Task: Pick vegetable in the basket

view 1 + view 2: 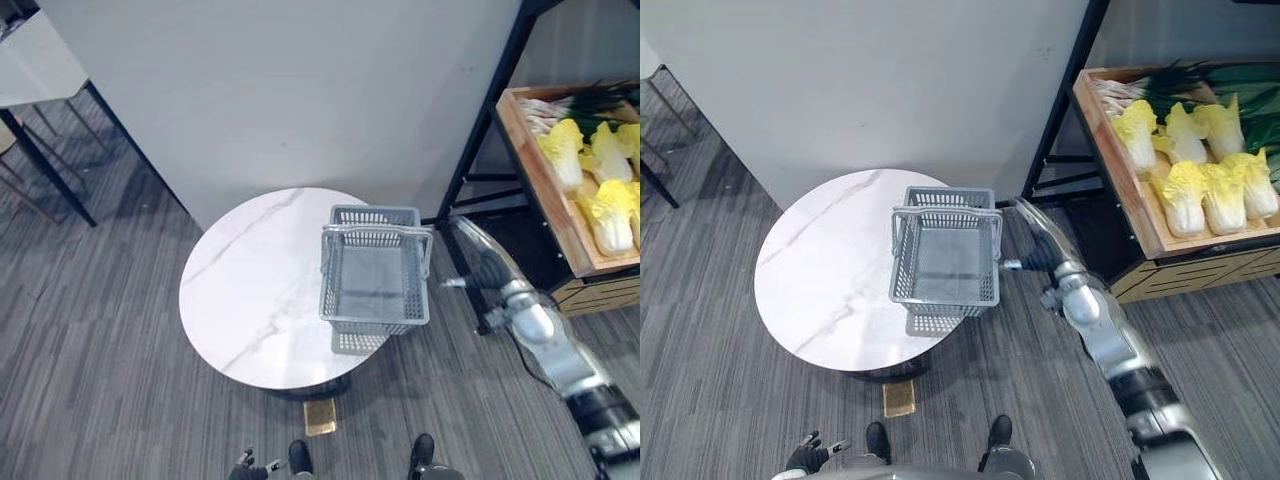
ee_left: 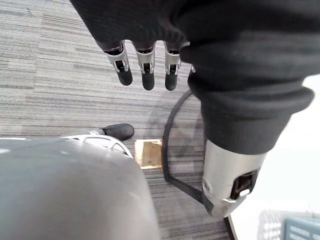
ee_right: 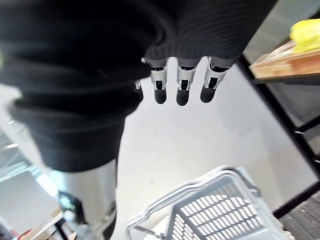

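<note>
A grey plastic basket (image 1: pixel 325 290) with its handles raised above the rim stands empty on the right side of a round white marble table (image 1: pixel 250 290). Yellow napa cabbages (image 1: pixel 605 200) lie in a wooden crate (image 1: pixel 1120 180) on a black shelf to the right, with green onions (image 1: pixel 1180 85) behind them. My right hand (image 1: pixel 1037 230) hovers just right of the basket, between it and the shelf, its fingers (image 3: pixel 182 87) straight and holding nothing above the basket's rim (image 3: pixel 220 210). My left hand (image 1: pixel 808 457) hangs low by my side, with its fingers (image 2: pixel 145 75) relaxed over the floor.
A pale wall runs right behind the table. The black shelf frame (image 1: pixel 480 140) stands close to the basket's right. A small wooden block (image 1: pixel 320 418) lies on the grey floor under the table's front edge. Another table (image 1: pixel 35 60) stands at the far left.
</note>
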Robot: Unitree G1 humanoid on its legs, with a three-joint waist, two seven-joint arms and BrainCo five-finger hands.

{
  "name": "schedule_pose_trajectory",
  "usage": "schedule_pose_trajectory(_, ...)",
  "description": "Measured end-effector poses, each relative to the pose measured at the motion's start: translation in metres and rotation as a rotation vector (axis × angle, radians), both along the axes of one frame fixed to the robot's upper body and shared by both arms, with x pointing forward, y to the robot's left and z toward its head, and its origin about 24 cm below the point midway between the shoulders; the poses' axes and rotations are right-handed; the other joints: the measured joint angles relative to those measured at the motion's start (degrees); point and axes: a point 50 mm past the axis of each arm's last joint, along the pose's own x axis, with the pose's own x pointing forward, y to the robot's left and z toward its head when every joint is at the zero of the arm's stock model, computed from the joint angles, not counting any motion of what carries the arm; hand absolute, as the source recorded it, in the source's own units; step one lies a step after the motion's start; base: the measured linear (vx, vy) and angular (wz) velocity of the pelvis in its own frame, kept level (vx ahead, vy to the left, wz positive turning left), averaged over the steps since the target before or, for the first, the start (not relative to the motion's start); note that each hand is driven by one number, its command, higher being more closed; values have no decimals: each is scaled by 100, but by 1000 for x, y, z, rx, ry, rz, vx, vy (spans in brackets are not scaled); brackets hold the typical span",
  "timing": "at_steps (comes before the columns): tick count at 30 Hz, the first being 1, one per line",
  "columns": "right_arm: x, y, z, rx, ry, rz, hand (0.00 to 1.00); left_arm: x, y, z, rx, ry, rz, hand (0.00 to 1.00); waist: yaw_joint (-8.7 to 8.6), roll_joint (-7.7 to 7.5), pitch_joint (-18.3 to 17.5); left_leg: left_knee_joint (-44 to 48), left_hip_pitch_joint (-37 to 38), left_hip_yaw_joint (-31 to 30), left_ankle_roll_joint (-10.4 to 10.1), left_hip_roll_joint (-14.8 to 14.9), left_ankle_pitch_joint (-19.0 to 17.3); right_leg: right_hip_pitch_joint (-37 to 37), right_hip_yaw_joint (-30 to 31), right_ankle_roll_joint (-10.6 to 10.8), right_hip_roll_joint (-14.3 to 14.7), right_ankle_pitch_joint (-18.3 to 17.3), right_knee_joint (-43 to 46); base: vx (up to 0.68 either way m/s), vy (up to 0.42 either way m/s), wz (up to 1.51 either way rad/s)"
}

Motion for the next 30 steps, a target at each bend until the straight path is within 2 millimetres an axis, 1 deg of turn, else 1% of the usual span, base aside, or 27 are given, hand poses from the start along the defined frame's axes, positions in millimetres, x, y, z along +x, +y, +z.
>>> schedule_pose_trajectory(2, 22, 17, 17, -57, -29, 51, 0, 3, 1, 1, 2, -4, -1, 0, 142, -45, 145, 1, -108, -54, 23, -4, 57, -80, -34, -27, -1, 44, 1, 1, -10, 9)
schedule_pose_trajectory(4, 35, 20, 23, -103, -27, 43, 0, 5, 1, 1, 3, -12, -3, 0, 215, -54, 236, 2, -200, -201, 48, -20, 104, -77, -154, -28, -23, 46, 2, 6, -7, 26)
schedule_pose_trajectory(6, 46, 19, 30, -135, -28, 24, 0, 7, 0, 2, 2, -17, -2, 0, 308, -81, 335, 2, -249, -275, 54, -27, 127, -77, -208, -29, -32, 47, 0, 7, -2, 25)
schedule_pose_trajectory(8, 63, 13, 46, -159, -36, -31, 0, 12, 0, 4, 5, -41, -3, 0, 364, -97, 495, 2, -371, -442, 69, -53, 178, -77, -337, -27, -60, 49, -6, 5, 2, 34)
schedule_pose_trajectory(9, 66, 11, 49, -167, -38, -49, 0, 14, 0, 4, 6, -47, -4, 0, 378, -101, 538, 2, -387, -472, 70, -58, 185, -75, -355, -33, -66, 56, -6, 10, 13, 19)
schedule_pose_trajectory(10, 71, 8, 54, -184, -40, -76, 0, 16, 0, 5, 8, -57, -3, 0, 454, -125, 607, 2, -390, -473, 70, -62, 187, -76, -349, -38, -67, 76, -17, 14, 11, 8)
schedule_pose_trajectory(11, 75, 7, 56, -192, -36, -96, 0, 18, 0, 5, 10, -61, -3, 0, 478, -139, 662, 2, -396, -480, 70, -67, 188, -73, -354, -38, -70, 77, -23, 0, 0, 0)
schedule_pose_trajectory(15, 83, 3, 64, -183, -29, -146, 0, 23, 1, 7, 10, -81, 6, 0, 467, -119, 842, 2, -496, -541, 82, -85, 209, -120, -401, -33, -80, 101, -62, 15, 4, 6)
schedule_pose_trajectory(17, 87, -3, 70, -179, -30, -182, 0, 25, 0, 7, 7, -89, 14, 0, 460, -103, 937, 1, -617, -613, 86, -89, 254, -186, -437, -47, -70, 166, -140, 17, -1, 6)
schedule_pose_trajectory(18, 91, -9, 77, -164, -37, -224, 0, 30, 0, 8, 8, -100, 11, 0, 463, -75, 1093, 1, -661, -624, 94, -96, 267, -197, -441, -48, -61, 216, -205, 0, 0, 0)
schedule_pose_trajectory(21, 93, -16, 81, -130, -42, -271, 0, 33, 0, 9, 11, -114, 10, 0, 462, -76, 1200, 1, -770, -634, 102, -110, 286, -290, -444, -57, -68, 245, -217, 0, 0, 0)
schedule_pose_trajectory(25, 96, -25, 82, -95, -21, -321, 0, 38, 0, 11, 19, -124, 11, 0, 470, -79, 1322, -1, -799, -634, 103, -117, 287, -324, -441, -60, -74, 251, -224, 8, 2, 0)
schedule_pose_trajectory(30, 99, -26, 85, -126, -19, -341, 0, 39, 0, 11, 30, -127, 16, 0, 462, -60, 1385, -1, -878, -636, 101, -132, 289, -360, -438, -60, -62, 336, -355, 12, 3, -1)
